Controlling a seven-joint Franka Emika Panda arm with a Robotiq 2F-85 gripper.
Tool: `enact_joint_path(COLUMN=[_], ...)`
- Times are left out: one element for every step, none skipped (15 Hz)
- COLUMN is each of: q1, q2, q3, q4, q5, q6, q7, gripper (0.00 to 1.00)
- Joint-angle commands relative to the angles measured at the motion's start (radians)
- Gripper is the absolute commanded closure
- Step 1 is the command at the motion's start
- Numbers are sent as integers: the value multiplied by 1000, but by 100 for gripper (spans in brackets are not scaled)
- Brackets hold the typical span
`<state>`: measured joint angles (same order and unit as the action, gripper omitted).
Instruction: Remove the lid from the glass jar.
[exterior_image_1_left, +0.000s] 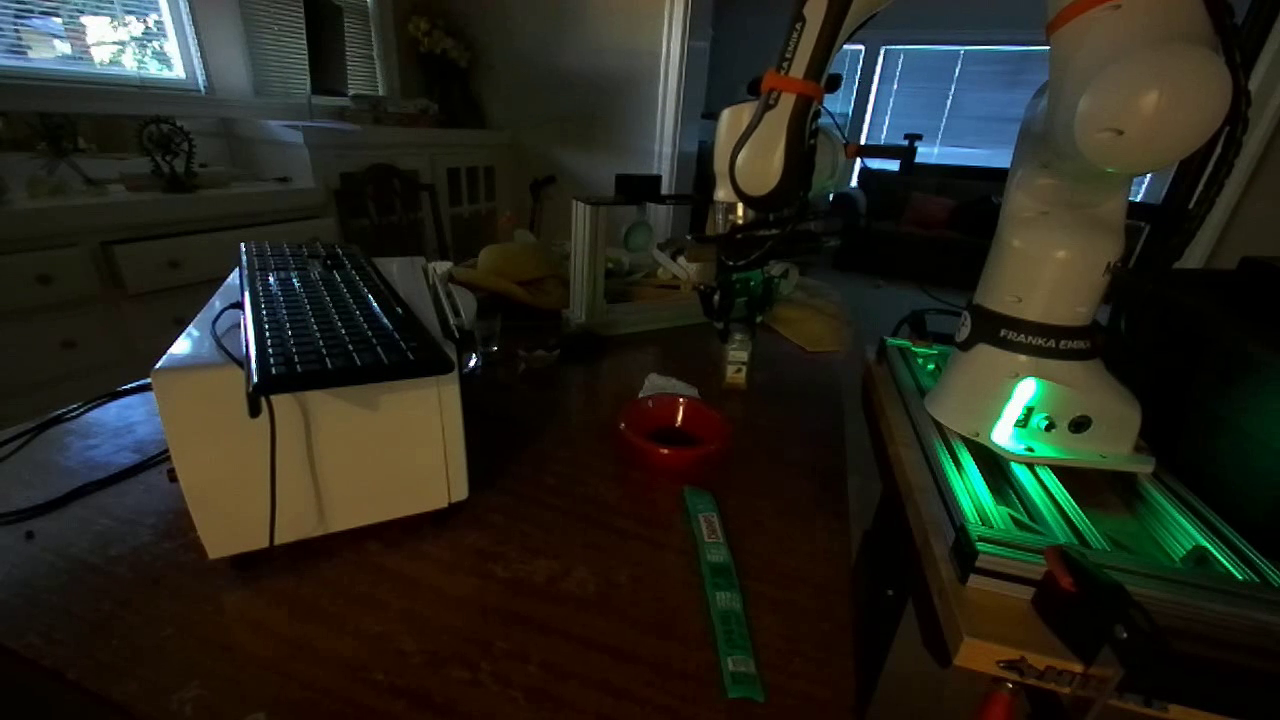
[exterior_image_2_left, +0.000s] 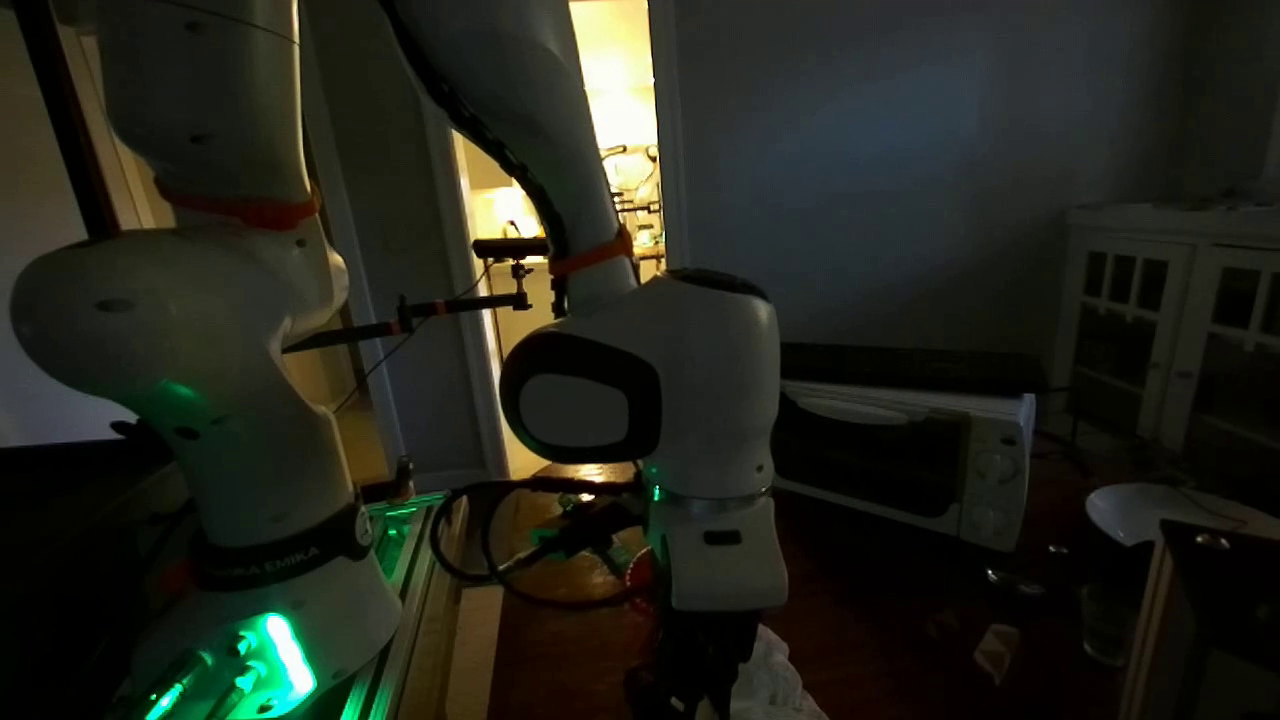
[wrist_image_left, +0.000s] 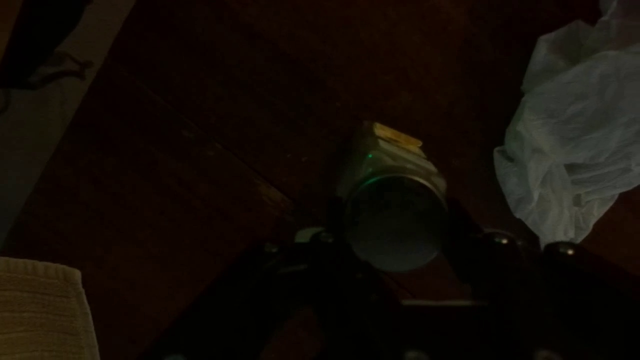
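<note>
Your fingers stand one to each side of the round lid, right at its rim in the wrist view; it is too dark to tell whether they pinch it or leave a sliver of room. The lid is on the glass jar, which stands below the fingers on the dark wooden surface.

To the left of the fingers in the wrist view, you have a stretch of that surface running out to a slanting edge, with paler floor past it. To their right, a crumpled white bag takes up room near them; its lower tip meets the dark outline of the mechanism behind the fingers, and you cannot tell whether the two touch. A tan, ribbed-looking thing fills the lower left corner, well apart from the fingers.

In an exterior view, a red bowl sits near your fingers; a green packet lies farther from them, roughly along the edge. Across a band of surface, well apart from the fingers, the toaster oven shows in both exterior views, a black keyboard on top. The arm's base stands past the edge on its own bench.
</note>
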<state>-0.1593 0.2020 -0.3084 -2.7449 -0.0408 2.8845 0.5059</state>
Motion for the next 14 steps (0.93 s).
enact_joint_path(q1=[17, 16, 16, 15, 18, 17, 16, 15, 14, 8, 8, 8, 6, 4], q2=[7, 5, 2, -10, -15, -13, -11, -13, -21, -23, -27, -29, -33, -37], q3=[-18, -18, -19, -22, -27, -26, -26, -26, -25, -18, -20, -20, -18, -17], q4=[3, 4, 5, -8, -15, -12, -9, -9, -13, -11, -9, -10, -10, -10], q5=[27, 29, 29, 28, 22, 25, 25, 26, 26, 36, 35, 39, 43, 45], q6=[18, 18, 16, 18, 21, 20, 19, 17, 16, 10, 8, 6, 4, -1], q7=[-35, -38, -42, -49, -49, -53, -56, -60, -65, -75, -79, -84, -92, -98], gripper=[50, 47, 48, 46, 46, 47, 71, 71, 77, 72, 77, 77, 77, 77])
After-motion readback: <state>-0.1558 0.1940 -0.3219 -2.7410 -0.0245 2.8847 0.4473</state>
